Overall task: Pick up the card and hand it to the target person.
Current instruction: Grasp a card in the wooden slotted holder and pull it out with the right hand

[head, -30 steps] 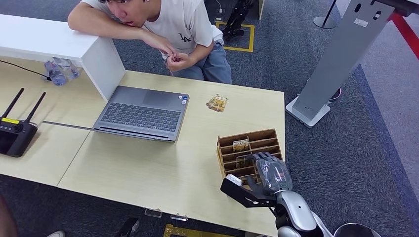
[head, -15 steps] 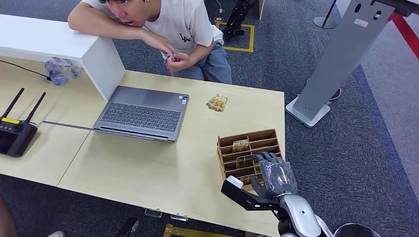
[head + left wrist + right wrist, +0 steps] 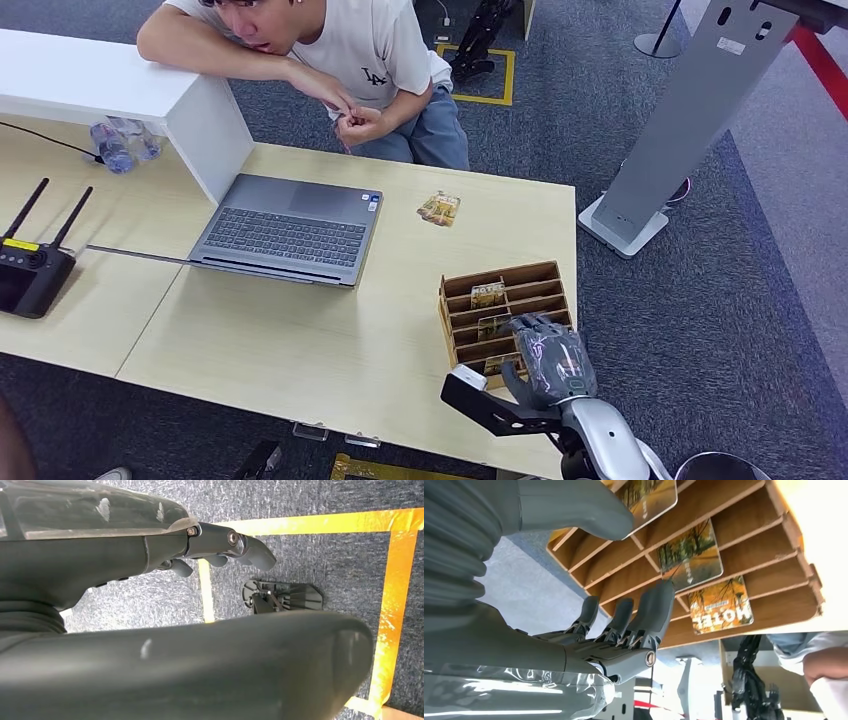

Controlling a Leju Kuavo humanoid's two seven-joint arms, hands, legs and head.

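The right hand (image 3: 553,362) has risen slightly but is still at the wooden card rack (image 3: 505,313).

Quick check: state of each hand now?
Left hand: fingers curled, holding nothing.
Right hand: open over the card rack, nothing held yet.

The word "HOTEL" stands, upside down, on an orange autumn-scene card (image 3: 720,605) in the brown wooden slotted rack (image 3: 774,545). The letters "LA" mark the seated person's white T-shirt (image 3: 375,76).
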